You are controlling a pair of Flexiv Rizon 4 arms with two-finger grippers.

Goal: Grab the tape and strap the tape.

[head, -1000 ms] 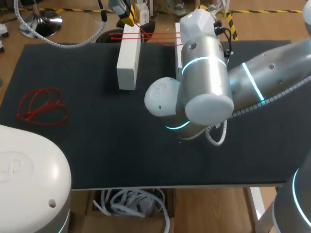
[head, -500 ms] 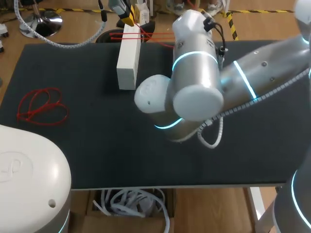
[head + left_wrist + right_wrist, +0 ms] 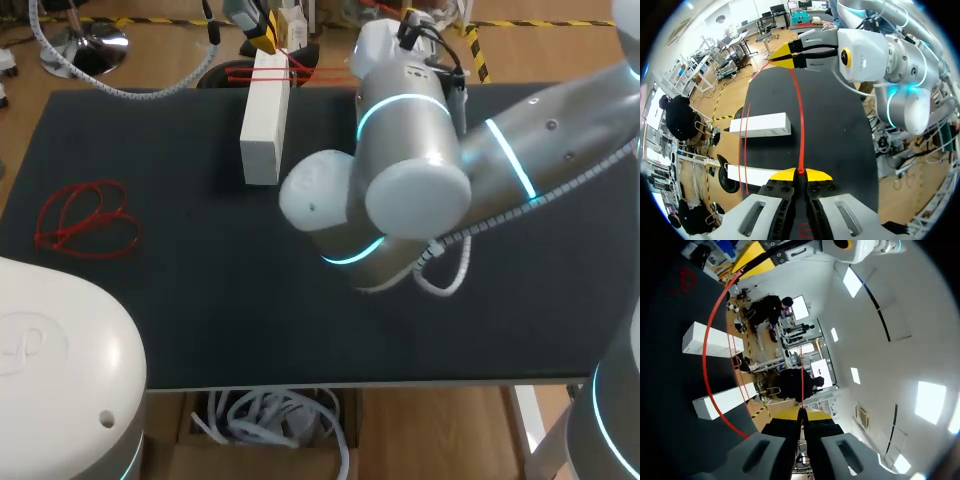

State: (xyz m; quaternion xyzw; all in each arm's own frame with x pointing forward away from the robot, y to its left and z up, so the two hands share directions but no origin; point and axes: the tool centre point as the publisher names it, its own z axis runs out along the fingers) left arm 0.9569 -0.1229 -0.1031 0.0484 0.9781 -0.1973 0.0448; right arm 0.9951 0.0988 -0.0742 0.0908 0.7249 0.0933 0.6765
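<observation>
A thin red tape stretches between my two grippers. My left gripper is shut on one end, just past the far table edge. My right gripper is shut on the other end; in the left wrist view it shows as yellow tips ahead. Other red tape lies across two white blocks. The head view shows one white block with red tape strands across its far end. My right arm hides the other block and its own gripper.
A loose bundle of red tape lies at the left of the black table mat. The right arm's elbow hangs over the middle of the mat.
My right arm has swung left and toward the far edge, now covering the second white block. The left gripper and the visible block have stayed put.
</observation>
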